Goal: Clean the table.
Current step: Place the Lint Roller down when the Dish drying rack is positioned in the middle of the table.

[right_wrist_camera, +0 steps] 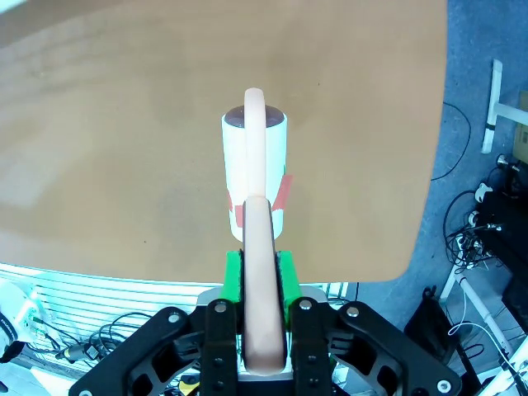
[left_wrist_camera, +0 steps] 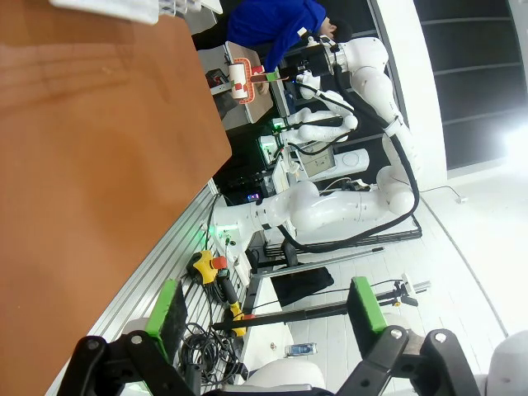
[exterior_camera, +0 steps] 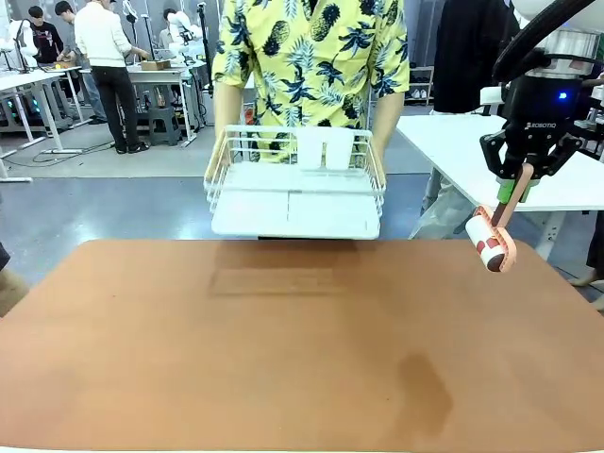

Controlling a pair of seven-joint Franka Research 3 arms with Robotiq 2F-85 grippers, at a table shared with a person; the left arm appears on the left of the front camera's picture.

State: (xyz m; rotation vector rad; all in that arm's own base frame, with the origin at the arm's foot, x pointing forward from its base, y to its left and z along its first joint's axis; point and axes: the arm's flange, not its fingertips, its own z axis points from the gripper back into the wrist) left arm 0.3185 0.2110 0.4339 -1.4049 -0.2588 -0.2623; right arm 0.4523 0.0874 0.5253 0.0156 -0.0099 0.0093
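The table (exterior_camera: 283,349) looks bare; lint roller's (right_wrist_camera: 254,169) handle vanishes inside right end effector (right_wrist_camera: 256,285).

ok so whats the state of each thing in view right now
lint roller: held by its handle, hanging above the table, not touching it
right gripper: shut on the lint roller handle
left gripper: open, nothing between its pads
dish rack: held up by the person at the far edge, off the table
table: bare top, a faint darker patch at front right

Front camera faces across the table (exterior_camera: 283,359); wrist cameras overlook it too
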